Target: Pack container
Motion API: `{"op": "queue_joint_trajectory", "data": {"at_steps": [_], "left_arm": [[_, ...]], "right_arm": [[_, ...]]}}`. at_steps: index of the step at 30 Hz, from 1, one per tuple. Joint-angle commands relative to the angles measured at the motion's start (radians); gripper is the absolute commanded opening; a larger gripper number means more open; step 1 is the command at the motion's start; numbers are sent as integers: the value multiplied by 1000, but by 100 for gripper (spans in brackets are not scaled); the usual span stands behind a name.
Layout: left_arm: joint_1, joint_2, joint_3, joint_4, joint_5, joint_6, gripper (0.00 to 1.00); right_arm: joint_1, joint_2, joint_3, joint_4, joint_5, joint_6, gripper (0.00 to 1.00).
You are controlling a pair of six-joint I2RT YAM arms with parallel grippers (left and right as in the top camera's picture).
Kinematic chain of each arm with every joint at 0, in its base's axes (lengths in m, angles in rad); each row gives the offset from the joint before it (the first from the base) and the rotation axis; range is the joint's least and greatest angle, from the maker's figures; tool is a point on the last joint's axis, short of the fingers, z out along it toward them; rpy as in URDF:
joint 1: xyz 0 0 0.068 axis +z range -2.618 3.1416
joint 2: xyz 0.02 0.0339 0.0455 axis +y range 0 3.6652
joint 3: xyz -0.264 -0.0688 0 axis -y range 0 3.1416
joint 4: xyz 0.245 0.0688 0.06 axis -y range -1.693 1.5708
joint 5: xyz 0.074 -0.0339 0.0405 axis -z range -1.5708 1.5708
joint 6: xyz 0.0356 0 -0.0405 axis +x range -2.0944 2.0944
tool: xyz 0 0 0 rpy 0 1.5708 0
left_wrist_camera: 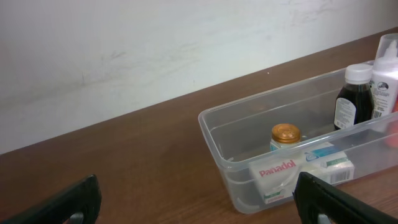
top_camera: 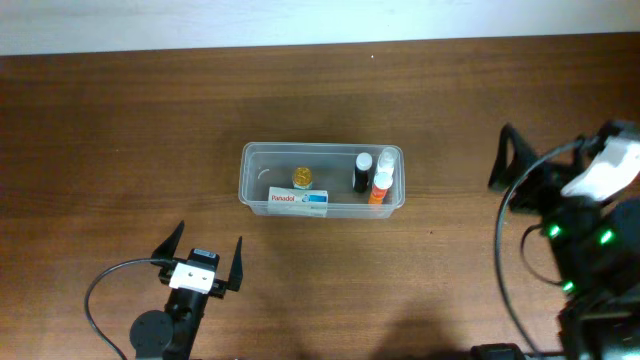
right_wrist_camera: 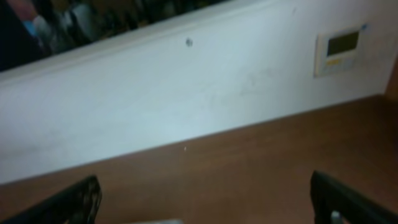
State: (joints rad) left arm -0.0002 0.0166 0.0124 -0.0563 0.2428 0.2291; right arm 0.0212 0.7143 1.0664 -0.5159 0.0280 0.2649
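Clear plastic container [top_camera: 320,147] at the middle of the table [top_camera: 120,120], long axis running left to right.
Nearest, the left end effector [top_camera: 210,236] gapes wide and empty; beyond it, a box reading "Panadol" [top_camera: 299,199] lies along the container's near wall; the right end effector [right_wrist_camera: 208,200] is wide too, holding nothing.

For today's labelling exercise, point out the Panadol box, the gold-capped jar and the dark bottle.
Panadol box [left_wrist_camera: 278,169], left wrist view, printed front.
Gold-capped jar [left_wrist_camera: 286,132], left wrist view, cap.
Dark bottle [left_wrist_camera: 354,104], left wrist view, body.
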Motion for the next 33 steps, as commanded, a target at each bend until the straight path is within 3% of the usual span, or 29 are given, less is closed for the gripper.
{"op": "queue_joint_trajectory", "data": {"at_steps": [1,3,8,10,20,33], "left_arm": [[3,-10,-3,-5,-3,11,99],[3,-10,-3,-5,-3,11,99],[3,-10,-3,-5,-3,11,99],[3,-10,-3,-5,-3,11,99],[3,-10,-3,-5,-3,11,99],[3,-10,-3,-5,-3,11,99]], "right_arm": [[8,-103,-168,82,-22,0,99],[6,-164,-256,147,-28,-12,98],[5,-312,-456,325,-222,-296,98],[5,-351,-509,367,-236,-338,98],[-17,-552,-801,454,-232,-340,98],[-17,-691,-1019,499,-215,-340,98]]}}
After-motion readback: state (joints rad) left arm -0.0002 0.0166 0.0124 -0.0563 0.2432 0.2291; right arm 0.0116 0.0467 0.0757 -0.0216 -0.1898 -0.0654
